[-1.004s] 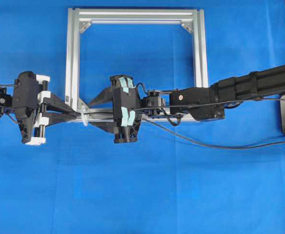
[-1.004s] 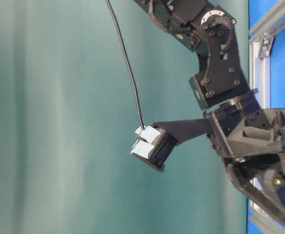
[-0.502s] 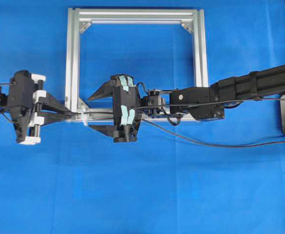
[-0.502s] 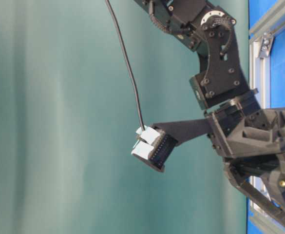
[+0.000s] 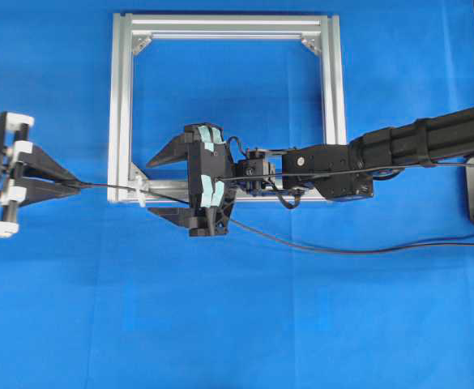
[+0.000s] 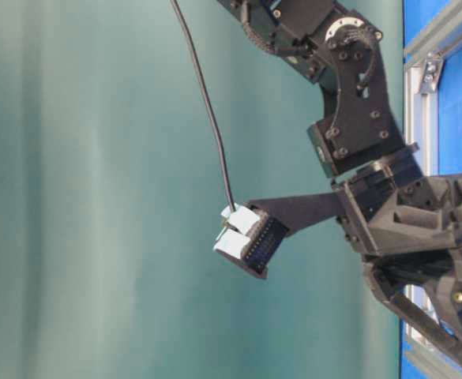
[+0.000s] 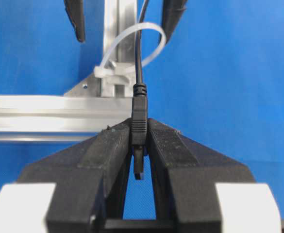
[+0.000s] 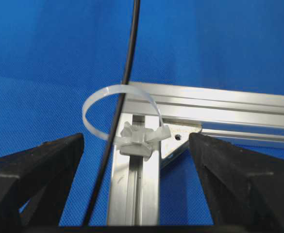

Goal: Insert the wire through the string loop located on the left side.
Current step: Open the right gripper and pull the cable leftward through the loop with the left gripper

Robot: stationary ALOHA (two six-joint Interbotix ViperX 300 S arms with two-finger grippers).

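Black wire (image 7: 138,58); white string loop (image 8: 99,101); silver frame (image 5: 121,97); blue cloth (image 5: 237,308).

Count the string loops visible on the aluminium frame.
1. A single white string loop sits at the frame's lower-left corner in the overhead view, with the wire threaded through it. No others visible.

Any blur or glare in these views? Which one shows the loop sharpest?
Left wrist: loop and wire sharp, left gripper softer up close. Right wrist: loop crisp, fingers blurred. Overhead: even light, mild glare on frame. Table-level: sideways, mostly a blank teal backdrop.
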